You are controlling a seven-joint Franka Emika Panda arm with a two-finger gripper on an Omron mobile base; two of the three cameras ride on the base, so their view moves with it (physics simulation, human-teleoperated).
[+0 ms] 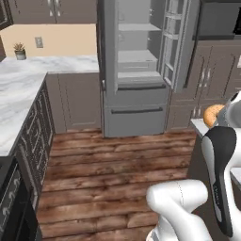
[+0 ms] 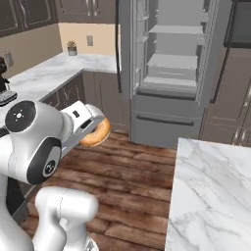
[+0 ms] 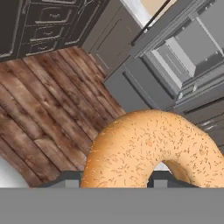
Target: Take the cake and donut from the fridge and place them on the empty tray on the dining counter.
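Donut (image 2: pixel 95 132) is held in the gripper (image 2: pixel 90 128), whose jaws are closed on it; the glazed orange-tan ring is carried in the air above the wooden floor (image 1: pixel 117 169), well apart from any shelf or surface. In the hand view the donut (image 3: pixel 153 151) is seen close up, speckled, with its centre hole toward the lower right and the two dark finger tips at its lower edge. In the left base view the donut (image 1: pixel 212 114) is seen at the right edge, partly covered by the white arm, just above the far corner of the marble-topped surface (image 1: pixel 200 124).

The fridge (image 2: pixel 169 73) is seen at the far side of the room with its upper doors swung open; bare grey shelves are shown inside, and the drawers below them are closed. In the left base view the fridge (image 1: pixel 136 70) is placed between grey cabinets on the left and brown cabinets on the right. The marble surface of the island (image 2: pixel 215 196) is seen at the near right in the right base view, apart from the donut, which hangs to its left.

A second marble surface (image 1: pixel 28 84) runs along the left wall, with a small potted plant (image 1: pixel 20 51) standing at its far end beside a wall socket (image 1: pixel 39 42).

No writing, brand or label can be read on anything.
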